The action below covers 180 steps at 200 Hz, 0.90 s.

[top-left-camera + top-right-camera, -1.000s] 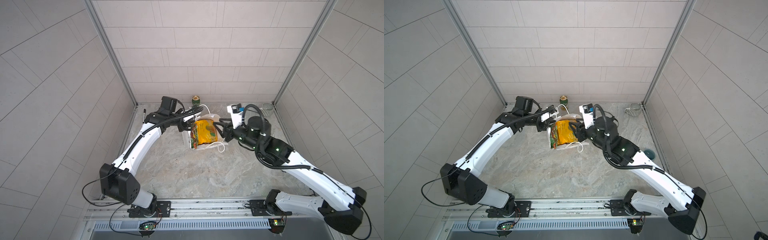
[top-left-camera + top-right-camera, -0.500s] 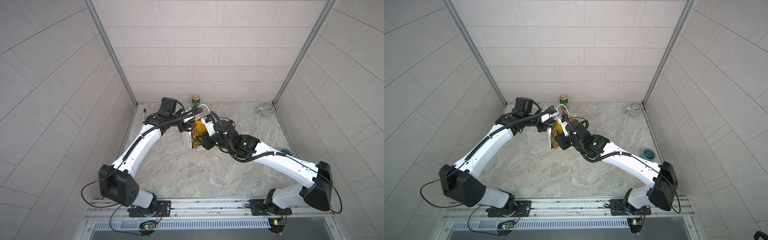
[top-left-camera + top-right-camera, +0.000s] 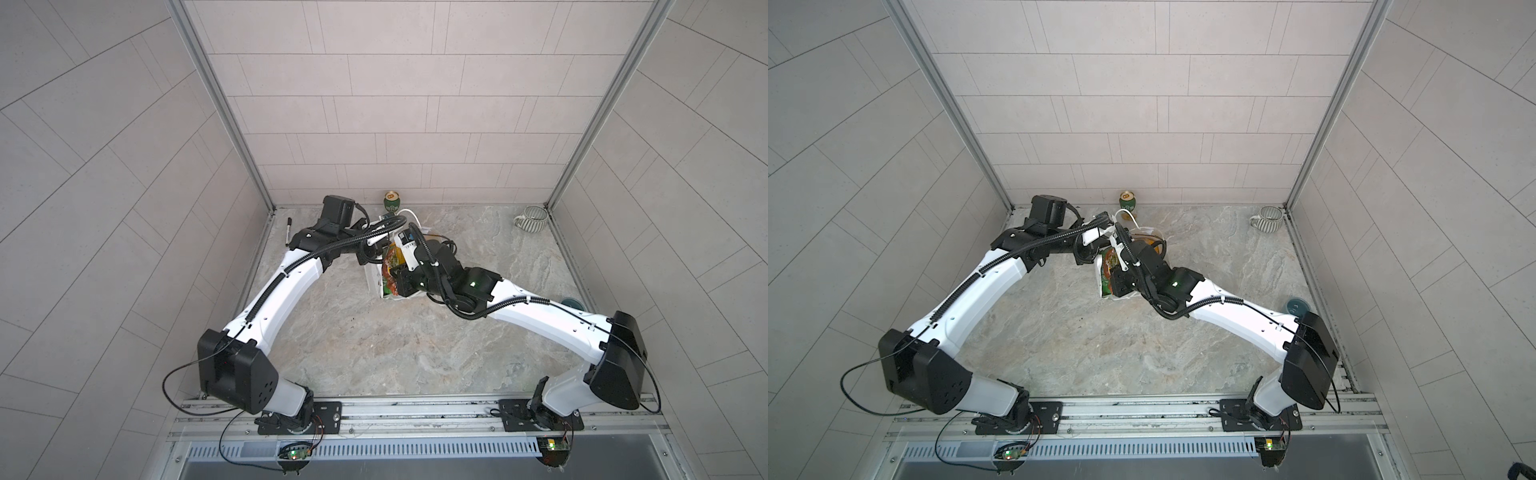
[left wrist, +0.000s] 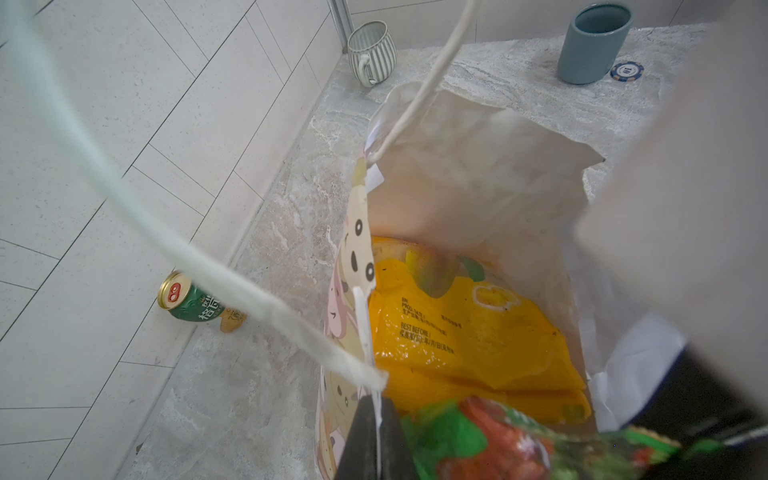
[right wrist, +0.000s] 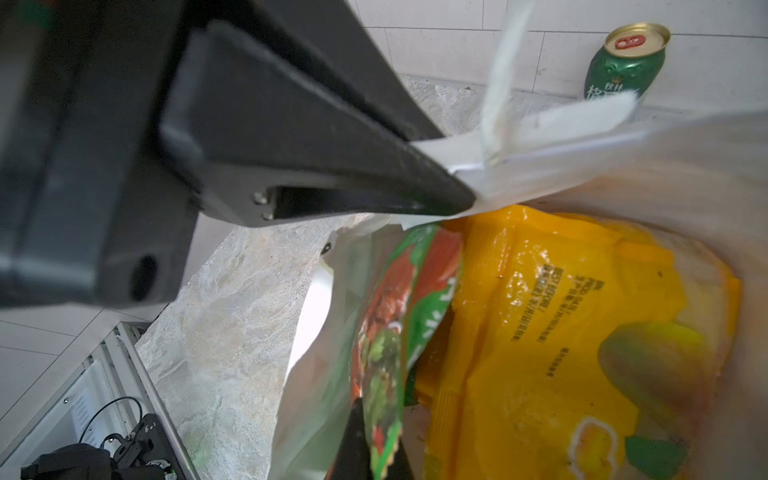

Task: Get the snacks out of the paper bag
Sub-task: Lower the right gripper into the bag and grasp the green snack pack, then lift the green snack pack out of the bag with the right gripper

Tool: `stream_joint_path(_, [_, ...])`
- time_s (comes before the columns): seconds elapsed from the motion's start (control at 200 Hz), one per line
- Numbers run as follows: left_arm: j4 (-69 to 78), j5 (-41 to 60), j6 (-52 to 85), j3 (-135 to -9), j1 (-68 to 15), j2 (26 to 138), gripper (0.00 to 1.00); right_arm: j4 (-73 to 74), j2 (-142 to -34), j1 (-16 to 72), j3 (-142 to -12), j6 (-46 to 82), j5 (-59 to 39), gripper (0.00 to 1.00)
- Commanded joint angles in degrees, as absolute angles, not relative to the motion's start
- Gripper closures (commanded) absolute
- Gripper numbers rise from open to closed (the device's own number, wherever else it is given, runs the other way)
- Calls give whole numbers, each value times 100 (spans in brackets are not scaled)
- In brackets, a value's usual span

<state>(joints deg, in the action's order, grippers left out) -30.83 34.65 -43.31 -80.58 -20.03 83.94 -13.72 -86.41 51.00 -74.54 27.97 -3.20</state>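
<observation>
The paper bag [image 3: 374, 279] [image 4: 478, 174] stands open mid-table, its pig and bear faces on the outer side. My left gripper [image 4: 379, 436] is shut on the bag's rim beside a cord handle, and its black fingers [image 5: 332, 166] show in the right wrist view. Inside lie the snacks: a yellow-orange packet [image 4: 469, 332] [image 5: 561, 332] and a green-and-red packet [image 5: 399, 316] [image 4: 498, 440]. My right gripper [image 5: 376, 449] reaches into the bag and is shut on the green-and-red packet's edge. In both top views the right wrist covers most of the bag's mouth.
A green-and-gold can [image 3: 391, 201] stands at the back wall behind the bag. A grey striped mug [image 3: 533, 219] sits in the back right corner. A blue-grey cup [image 4: 594, 41] and a poker chip [image 4: 626, 70] are at the right edge. A pen [image 3: 286, 230] lies far left.
My right arm has swung from the bag's right side over its mouth, reached inside and shut on the green-and-red packet. The left gripper has kept its hold on the rim.
</observation>
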Motion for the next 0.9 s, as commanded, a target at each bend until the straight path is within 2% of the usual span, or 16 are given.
stream_joint_path(0.0, [-2825, 3695, -4318, -8008, -2083, 8322, 100, -1334, -8330, 5107, -7577, 2795, -229, 100])
stream_joint_path(0.31, [-2615, 3573, -4298, -7770, -2083, 8161, 100, -1618, -7452, 4977, -7280, 2621, -526, 100])
stream_joint_path(0.56, [-2554, 3635, -4302, -7757, -2087, 8139, 100, -1771, -6195, 4729, -6881, 2132, -561, 100])
stream_joint_path(0.63, [-2523, 3636, -4281, -7730, -2082, 8139, 100, -1945, -5851, 4466, -6819, 2135, -480, 100])
stream_joint_path(0.781, [-2234, 3585, -4169, -7482, -2083, 8022, 100, -1819, -5151, 3542, -6675, 2314, -1163, 100])
stream_joint_path(0.896, [-1871, 3643, -4027, -7183, -2083, 7879, 100, -1828, -4815, 2877, -6596, 2593, -905, 100])
